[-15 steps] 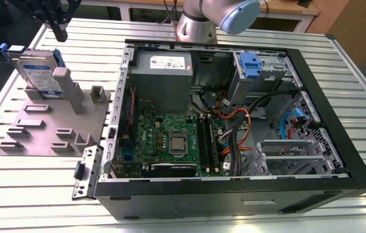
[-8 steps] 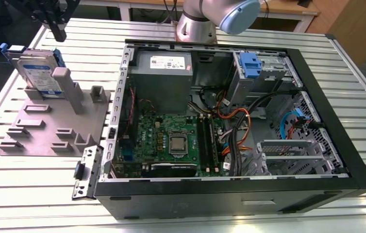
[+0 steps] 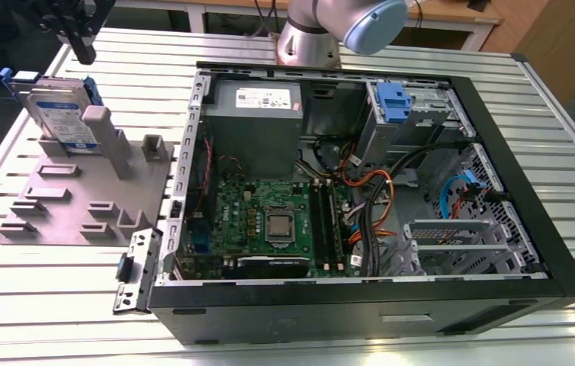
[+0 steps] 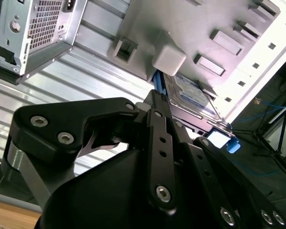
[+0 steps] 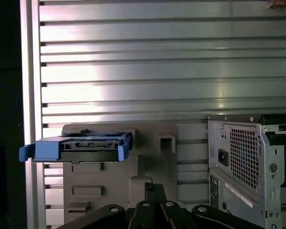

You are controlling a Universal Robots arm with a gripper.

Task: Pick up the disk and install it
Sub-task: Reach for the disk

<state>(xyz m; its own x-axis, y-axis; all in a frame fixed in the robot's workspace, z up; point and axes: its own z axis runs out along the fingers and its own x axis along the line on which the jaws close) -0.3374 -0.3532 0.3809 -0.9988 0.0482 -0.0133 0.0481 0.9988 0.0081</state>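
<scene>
At the exterior view's left, the gripper hung above the slatted metal table, directly over the disk and not touching it. In the first wrist view, the fingers appeared drawn together, with nothing between them.

The disk stood upright on its long edge in a slot at the far corner of the grey fixture. Its labelled face was turned towards the exterior camera, and its blue rails framed it. A tall grey post on the fixture stood just beside it.

Right of the fixture, the open computer case lay on its side. Inside it, from the exterior view's left to right:

- The grey power-supply box sat at the far end.
- The green motherboard lay nearer.
- Orange and black cables crossed the middle.
- A blue latch piece sat on the metal drive bay at the far right corner.
</scene>
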